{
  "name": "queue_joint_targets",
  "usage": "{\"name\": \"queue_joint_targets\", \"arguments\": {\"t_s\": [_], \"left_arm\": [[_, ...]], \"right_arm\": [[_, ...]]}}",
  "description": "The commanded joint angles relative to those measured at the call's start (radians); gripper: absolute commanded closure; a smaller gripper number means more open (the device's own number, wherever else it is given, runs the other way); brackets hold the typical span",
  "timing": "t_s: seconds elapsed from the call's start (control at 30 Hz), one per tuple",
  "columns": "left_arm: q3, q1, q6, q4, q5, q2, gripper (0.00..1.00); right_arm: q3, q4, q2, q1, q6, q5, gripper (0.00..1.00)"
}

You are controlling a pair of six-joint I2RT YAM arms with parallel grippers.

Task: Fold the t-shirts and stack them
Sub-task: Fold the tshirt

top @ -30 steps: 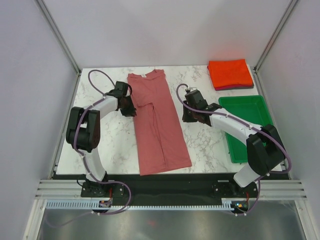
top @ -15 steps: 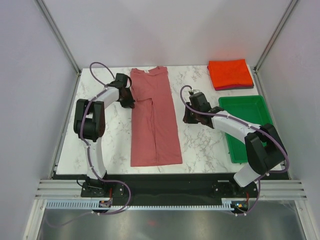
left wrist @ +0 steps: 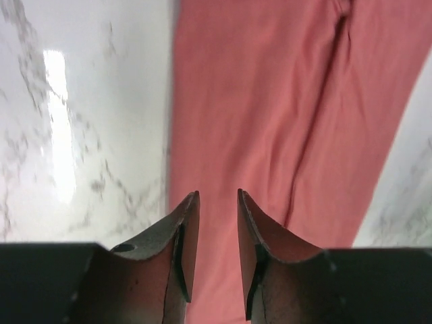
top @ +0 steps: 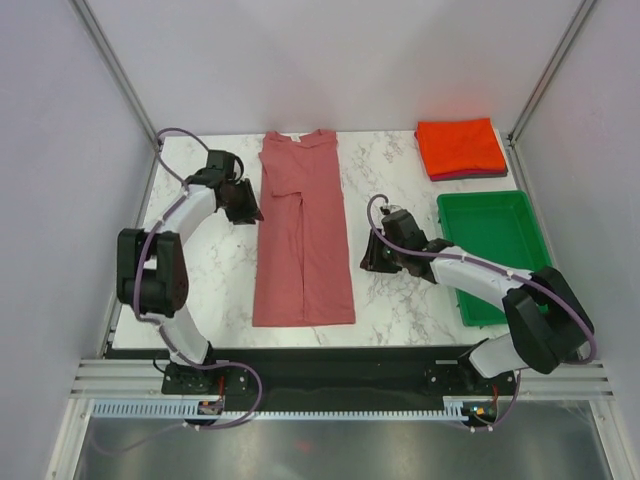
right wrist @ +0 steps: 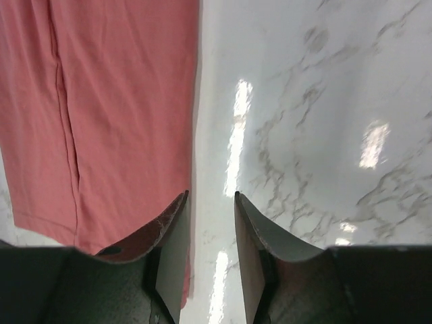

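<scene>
Left gripper (left wrist: 217, 196): narrow, empty.
Right gripper (right wrist: 210, 196): narrow, empty.
Risk: either one pinching a single layer of the dusty-rose cotton t-shirt (left wrist: 270, 101) just ahead unfolds it.

rose tee (top: 303, 240) flat; orange tee (top: 460, 146) seemingly stacked

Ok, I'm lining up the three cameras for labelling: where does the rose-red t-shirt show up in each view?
Top external: the rose-red t-shirt lies as a long strip in the middle of the marble table, collar at the far edge.
Left wrist: it fills the centre and right, with marble to its left.
Right wrist: it fills the left part, with marble to its right.
Shared landmark: the lengthwise fold line down the shirt shows in all three.
</scene>
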Motion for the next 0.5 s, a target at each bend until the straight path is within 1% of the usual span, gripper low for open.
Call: {"name": "queue_joint_targets", "arguments": {"t_s": [0.0, 0.07, 0.1, 0.13, 0.17, 0.2, 0.23, 0.27, 0.3, 0.33, 0.43, 0.47], "left_arm": [[-0.156, 0.005, 0.015, -0.020, 0.124, -0.201, 0.63], [-0.230, 0.005, -0.005, -0.015, 0.177, -0.261, 0.62], [-0.305, 0.005, -0.014, -0.006, 0.195, -0.289, 0.62], [-0.342, 0.006, -0.023, -0.004, 0.195, -0.354, 0.62], [-0.382, 0.003, -0.034, -0.001, 0.181, -0.389, 0.60], [-0.460, 0.003, -0.044, 0.009, 0.172, -0.422, 0.59], [-0.492, 0.005, -0.052, 0.014, 0.145, -0.492, 0.57], [-0.552, 0.005, -0.063, 0.019, 0.132, -0.524, 0.55], [-0.578, 0.003, -0.087, 0.025, 0.137, -0.554, 0.53], [-0.601, 0.003, -0.101, 0.043, 0.173, -0.599, 0.52], [-0.681, 0.003, -0.101, 0.043, 0.174, -0.645, 0.52], [-0.700, 0.005, -0.101, 0.043, 0.174, -0.674, 0.52]], "right_arm": [[-0.093, 0.059, -0.075, 0.080, 0.081, -0.047, 0.59], [-0.135, 0.082, -0.112, 0.137, 0.110, -0.046, 0.59], [-0.171, 0.089, -0.125, 0.155, 0.142, -0.040, 0.59], [-0.185, 0.094, -0.151, 0.172, 0.153, -0.038, 0.59], [-0.194, 0.105, -0.162, 0.206, 0.164, -0.035, 0.57], [-0.210, 0.105, -0.171, 0.218, 0.179, -0.029, 0.57], [-0.214, 0.102, -0.185, 0.229, 0.187, -0.017, 0.56], [-0.218, 0.093, -0.190, 0.246, 0.191, -0.012, 0.56], [-0.228, 0.088, -0.194, 0.250, 0.197, -0.007, 0.56], [-0.236, 0.086, -0.207, 0.255, 0.210, -0.001, 0.57], [-0.270, 0.099, -0.221, 0.287, 0.243, 0.002, 0.57], [-0.277, 0.117, -0.219, 0.318, 0.254, 0.014, 0.58]]}}
